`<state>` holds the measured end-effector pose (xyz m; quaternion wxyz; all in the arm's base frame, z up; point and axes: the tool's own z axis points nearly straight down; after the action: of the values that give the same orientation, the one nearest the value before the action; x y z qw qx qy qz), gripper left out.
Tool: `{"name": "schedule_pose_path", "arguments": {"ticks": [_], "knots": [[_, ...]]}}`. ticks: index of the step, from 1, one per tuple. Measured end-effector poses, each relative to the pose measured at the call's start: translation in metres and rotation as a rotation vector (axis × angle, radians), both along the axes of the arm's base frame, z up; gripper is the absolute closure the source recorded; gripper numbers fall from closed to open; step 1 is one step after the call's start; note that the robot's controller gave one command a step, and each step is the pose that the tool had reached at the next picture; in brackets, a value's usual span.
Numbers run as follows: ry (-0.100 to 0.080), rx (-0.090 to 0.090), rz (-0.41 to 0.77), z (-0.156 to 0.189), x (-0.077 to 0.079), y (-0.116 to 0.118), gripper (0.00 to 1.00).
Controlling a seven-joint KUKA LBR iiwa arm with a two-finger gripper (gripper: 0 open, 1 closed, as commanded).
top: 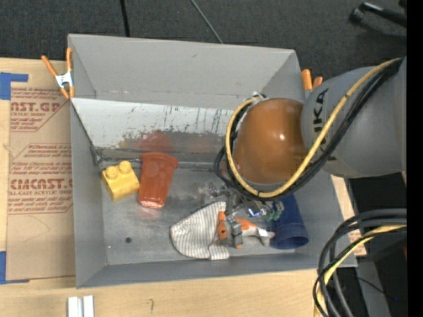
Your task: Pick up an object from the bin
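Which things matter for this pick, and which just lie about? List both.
In the job: gripper; striped white cloth under it; grey bin.
Lying about: yellow toy brick; orange-red cup; blue cup.

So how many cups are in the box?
2. An orange plastic cup lies on its side left of the middle, beside a yellow toy brick. A dark blue plastic cup lies at the right, by the claw. The arm could hide more.

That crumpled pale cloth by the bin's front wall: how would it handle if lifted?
The cloth lies bunched in soft folds, so it would probably hang limp rather than keep shape. It looks thin, so likely light. A pinch on one fold might drag the rest along the bin floor.
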<state>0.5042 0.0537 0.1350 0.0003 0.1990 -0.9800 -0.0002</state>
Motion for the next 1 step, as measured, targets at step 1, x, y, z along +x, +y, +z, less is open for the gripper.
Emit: {"name": "schedule_pose_path", "arguments": {"ticks": [1], "knots": [[0.0, 0.001, 0.141, -0.0535, -0.0113, -0.0191, 1.0]]}}
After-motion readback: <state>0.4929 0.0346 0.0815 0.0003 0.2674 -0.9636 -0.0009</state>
